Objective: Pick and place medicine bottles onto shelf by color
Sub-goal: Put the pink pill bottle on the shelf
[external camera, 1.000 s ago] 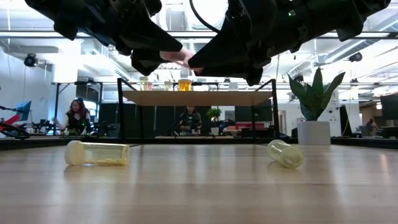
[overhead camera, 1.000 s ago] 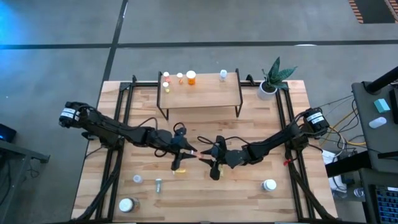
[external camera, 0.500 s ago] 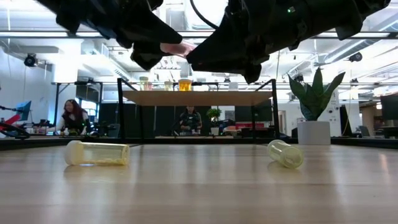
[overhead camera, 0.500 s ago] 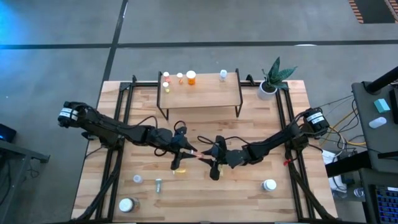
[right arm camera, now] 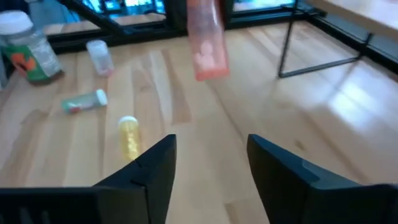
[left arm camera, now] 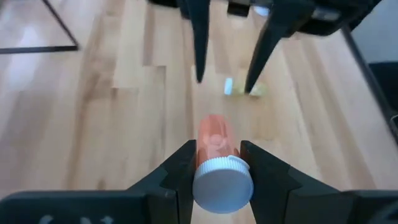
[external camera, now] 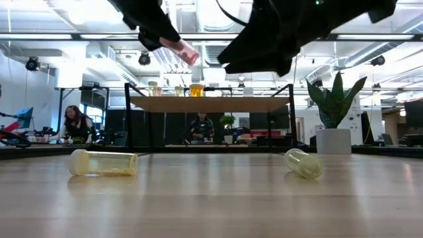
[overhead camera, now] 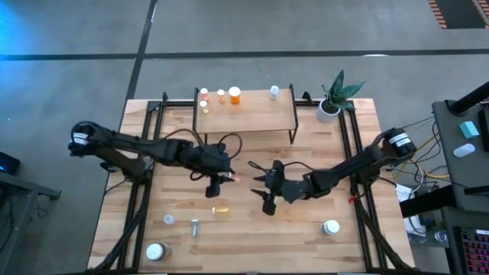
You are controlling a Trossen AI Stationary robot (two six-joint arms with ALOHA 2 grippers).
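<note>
Presently, held item: a small translucent red plastic pill bottle with a white cap (left arm camera: 217, 163) is pinched at its cap end by the left tool (overhead camera: 222, 177), above the bench (overhead camera: 306, 153).
Right tool: the right tool (overhead camera: 262, 187) is spread and empty, just beside the bottle.
Handling: the bottle is judged light, stiff and smooth; a slip is possible, so the ribbed cap is the safer hold.
Surface: pale wood planks, with a yellow vial (right arm camera: 128, 135) lying on them.
Destination: the low light-wood shelf on black legs (overhead camera: 252, 114).
Room: an open workshop, a seated person (external camera: 76, 122) far behind.
</note>
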